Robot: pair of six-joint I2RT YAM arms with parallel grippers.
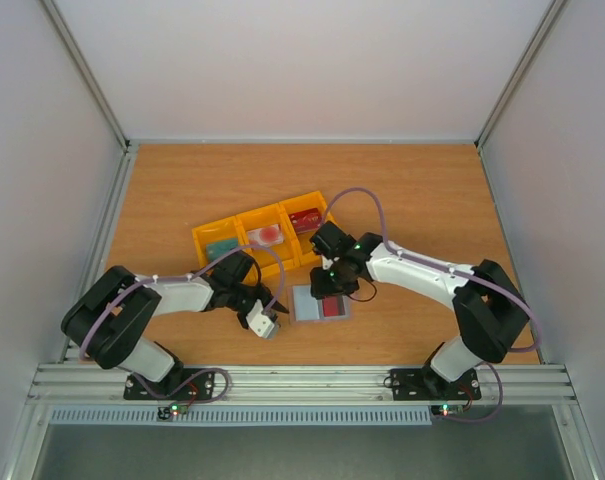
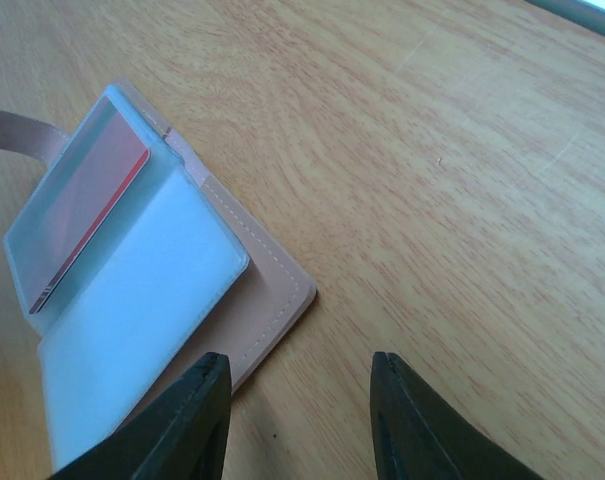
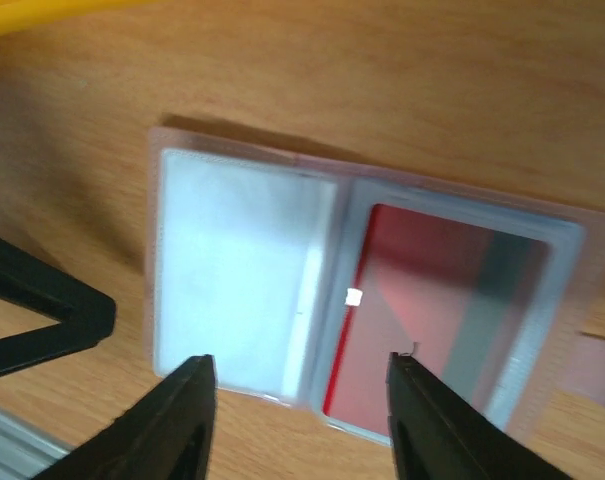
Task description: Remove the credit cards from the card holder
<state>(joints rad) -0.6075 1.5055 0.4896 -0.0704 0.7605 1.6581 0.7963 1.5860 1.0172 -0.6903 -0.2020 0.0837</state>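
The card holder (image 1: 308, 302) lies open on the bench (image 1: 422, 190), inside up. It is close to the near edge and about midway between the left and right edges. Its panel toward the left edge is pale and looks empty. The panel toward the right edge has a red card (image 1: 334, 307) in its clear pocket, and the card's face shows through the plastic. A strap (image 3: 600, 362) sticks out from that same side of the holder.

The right hand (image 3: 297, 405) hangs directly above the holder, released, its two fingers spread with nothing between them. The tips do not touch the holder. The left hand (image 2: 300, 415) is low over the bench, just beside the holder on the side of the left edge. It is also released and empty — in its own camera, only bare wood shows between the fingers, and one finger overlaps the edge of the pale panel.

Beyond the holder, toward the far edge, stands a yellow tray (image 1: 200, 240) with three compartments. A teal card (image 1: 222, 246) is in the compartment nearest the left edge. A whitish-pink card (image 1: 267, 235) with a red blotch is in the middle one, and a dark red card (image 1: 304, 222) — as far as I can see — is in the one nearest the right edge.
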